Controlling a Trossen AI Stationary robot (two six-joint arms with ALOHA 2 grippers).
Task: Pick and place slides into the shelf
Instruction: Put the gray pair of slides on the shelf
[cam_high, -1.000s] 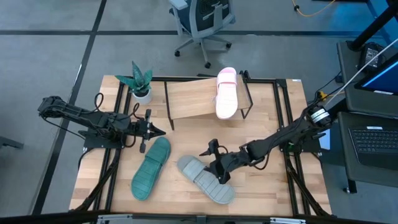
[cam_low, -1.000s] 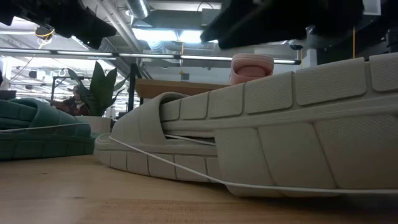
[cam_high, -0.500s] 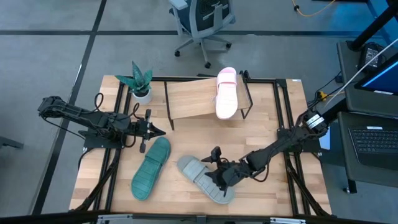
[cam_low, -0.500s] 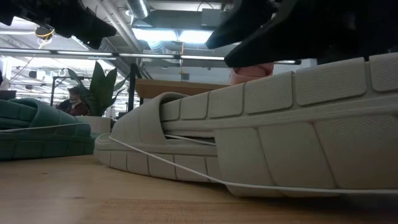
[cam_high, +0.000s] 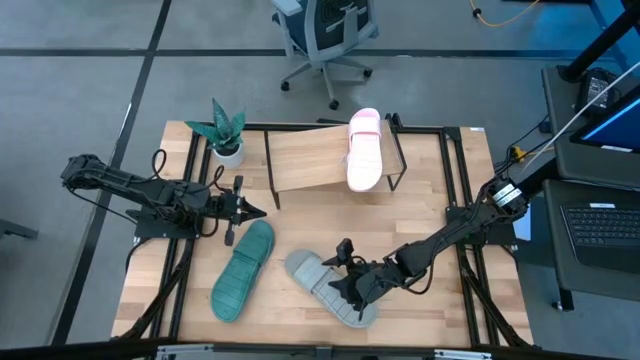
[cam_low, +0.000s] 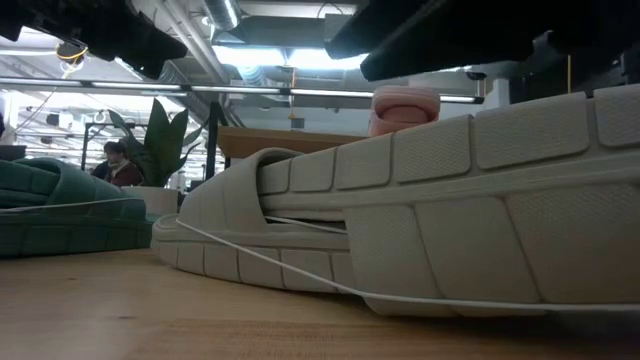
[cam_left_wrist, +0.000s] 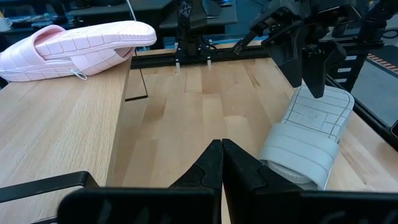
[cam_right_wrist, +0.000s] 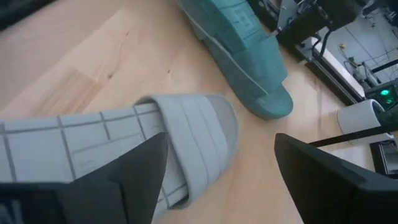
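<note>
The pale pink slide (cam_high: 364, 150) lies sole down on the right end of the shelf (cam_high: 310, 160), a slanted wooden board on a black wire frame. The teal slide (cam_high: 242, 270) and the grey slide (cam_high: 312, 275) rest flat on the tabletop, near the table's near edge. My right gripper (cam_high: 347, 270) is open and hovers over the grey slide's (cam_right_wrist: 93, 143) middle, behind its strap. One of its fingers (cam_right_wrist: 130, 180) is above the sole, the other (cam_right_wrist: 323, 180) beside it. My left gripper (cam_high: 250, 211) is shut and waits above the table by the teal slide's far end.
A small potted plant (cam_high: 225, 135) stands at the table's far left corner, left of the shelf. Black frame rails (cam_high: 455, 180) run along the table's sides. The shelf board left of the pink slide is bare. An office chair (cam_high: 325, 35) stands beyond the table.
My right gripper has moved a little toward the table's near edge, from the grey slide's far side to above its middle, staying open. The slides have not moved.
</note>
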